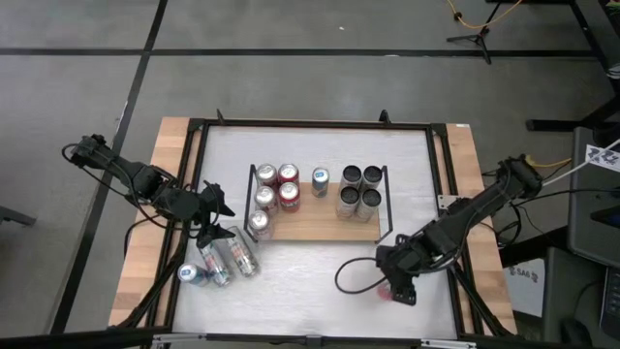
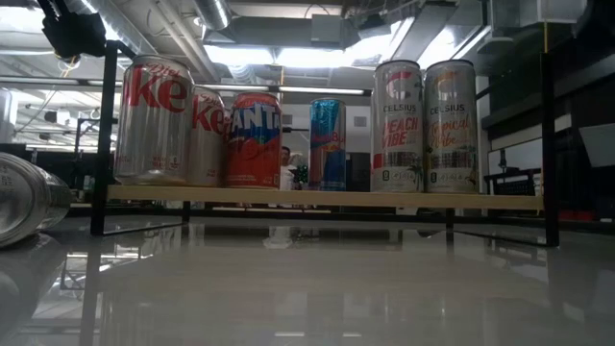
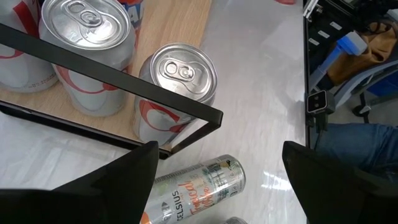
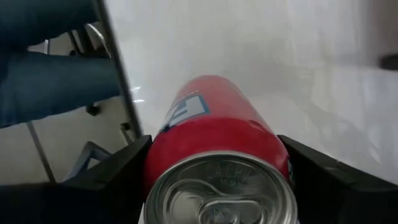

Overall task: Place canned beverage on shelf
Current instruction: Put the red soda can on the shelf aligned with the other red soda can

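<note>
The shelf (image 1: 315, 221) is a small wooden board with black end rails, mid-table. On it stand several red and silver cans at its left (image 1: 276, 189), a blue can (image 1: 320, 180) and several Celsius cans (image 1: 359, 191); the low view shows them in a row (image 2: 255, 139). My right gripper (image 1: 392, 286) is near the table's near right corner, shut on a red can (image 4: 217, 130). My left gripper (image 1: 215, 208) hangs open by the shelf's left near corner. It is above a lying Celsius can (image 3: 193, 186), touching nothing. My right gripper pinches the red can by its two opposite side walls (image 4: 152, 162), one finger on each side, near the can's top end. The fingers come steeply from above and run along the can, whose lid faces back toward the wrist. Whether its lower end touches the table I cannot tell.
Several cans lie on their sides on the table (image 1: 228, 254) left of the shelf, near the left gripper. A black cable loop (image 1: 354, 276) lies beside the right gripper. A black frame (image 1: 310, 124) borders the white top. A person's blue-clad legs (image 3: 354, 143) show beyond the table.
</note>
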You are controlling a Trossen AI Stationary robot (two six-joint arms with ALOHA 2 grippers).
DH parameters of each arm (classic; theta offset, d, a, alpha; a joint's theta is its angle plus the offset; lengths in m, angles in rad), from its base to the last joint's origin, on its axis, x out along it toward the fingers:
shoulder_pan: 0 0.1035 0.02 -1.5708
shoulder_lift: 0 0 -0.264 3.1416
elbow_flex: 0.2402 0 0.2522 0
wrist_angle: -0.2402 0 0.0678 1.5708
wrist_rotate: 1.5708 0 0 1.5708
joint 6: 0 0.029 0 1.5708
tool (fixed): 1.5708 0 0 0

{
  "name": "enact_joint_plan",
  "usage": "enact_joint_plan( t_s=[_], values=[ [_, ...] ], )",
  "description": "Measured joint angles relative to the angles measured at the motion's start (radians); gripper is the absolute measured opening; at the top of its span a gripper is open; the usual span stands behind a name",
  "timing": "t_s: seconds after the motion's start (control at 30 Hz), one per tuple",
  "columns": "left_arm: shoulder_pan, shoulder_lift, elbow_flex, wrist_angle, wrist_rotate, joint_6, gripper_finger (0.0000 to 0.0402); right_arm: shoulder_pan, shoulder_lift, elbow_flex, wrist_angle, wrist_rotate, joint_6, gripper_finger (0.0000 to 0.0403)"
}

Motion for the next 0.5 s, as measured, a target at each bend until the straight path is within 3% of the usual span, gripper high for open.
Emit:
enact_joint_plan(
  t_s=[0.2, 0.5],
  values=[
    [0.0, 0.0, 0.0, 0.0, 0.0, 0.0, 0.0336, -0.026, 0.127, 0.18, -0.014, -0.018, -0.034, 0.0295],
    [0.0, 0.0, 0.0, 0.0, 0.0, 0.0, 0.0336, -0.128, 0.356, 0.541, -0.115, -0.019, -0.323, 0.0298]
  ],
)
